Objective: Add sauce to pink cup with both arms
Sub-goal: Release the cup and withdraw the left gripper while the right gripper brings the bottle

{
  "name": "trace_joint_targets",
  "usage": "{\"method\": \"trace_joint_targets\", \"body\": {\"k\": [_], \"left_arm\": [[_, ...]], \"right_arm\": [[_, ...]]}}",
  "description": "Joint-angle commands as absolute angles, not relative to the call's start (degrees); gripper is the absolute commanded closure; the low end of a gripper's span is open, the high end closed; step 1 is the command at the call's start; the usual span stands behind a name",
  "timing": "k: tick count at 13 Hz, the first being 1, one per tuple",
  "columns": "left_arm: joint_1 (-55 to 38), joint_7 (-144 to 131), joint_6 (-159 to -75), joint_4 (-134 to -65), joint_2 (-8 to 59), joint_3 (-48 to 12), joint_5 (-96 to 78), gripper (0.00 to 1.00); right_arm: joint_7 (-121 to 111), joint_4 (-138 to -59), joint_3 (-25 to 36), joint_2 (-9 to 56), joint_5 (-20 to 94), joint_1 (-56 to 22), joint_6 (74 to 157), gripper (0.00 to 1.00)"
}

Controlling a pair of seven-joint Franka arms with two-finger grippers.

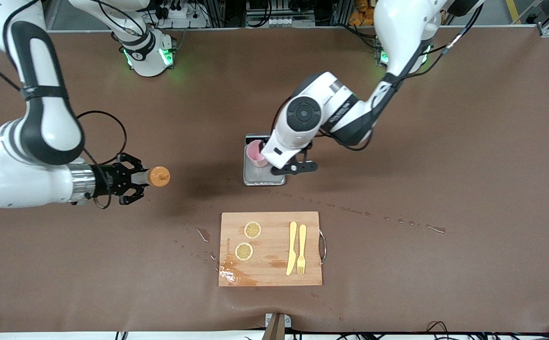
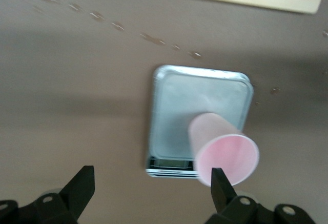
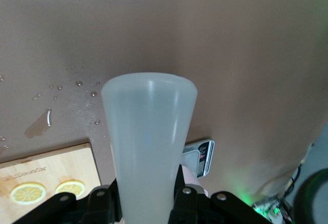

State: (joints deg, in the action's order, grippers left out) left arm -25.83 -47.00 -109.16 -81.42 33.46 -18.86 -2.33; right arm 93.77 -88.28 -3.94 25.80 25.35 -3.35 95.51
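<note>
The right arm's black two-finger gripper (image 1: 132, 178) hangs over bare brown table (image 1: 444, 165) toward the right arm's end, pinching the translucent whitish squeeze bottle with an orange nozzle cap (image 1: 158, 176). The left arm's black gripper (image 2: 148, 196) hovers over the grey metal scale (image 2: 169, 111), fingers spread. On the scale below stands the pale pink tapered plastic cup (image 2: 225, 149), close by one fingertip.
</note>
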Motion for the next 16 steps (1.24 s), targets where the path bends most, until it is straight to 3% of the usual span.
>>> {"method": "trace_joint_targets", "body": {"k": [1, 9, 16], "left_arm": [[-19.8, -41.7, -105.0, -83.1, 29.1, -19.1, -1.1, 0.00], [0.2, -18.6, -95.5, -83.3, 24.0, -19.1, 0.5, 0.00], [3.6, -13.4, -94.7, -86.7, 18.2, -19.1, 0.5, 0.00]], "right_arm": [[103.9, -89.9, -3.4, 23.4, 18.4, -10.9, 98.7, 0.77], [124.8, -89.8, -3.4, 25.0, 3.9, -25.2, 100.4, 0.79], [131.9, -88.7, -3.3, 25.8, -10.4, -32.5, 94.2, 0.84]]}}
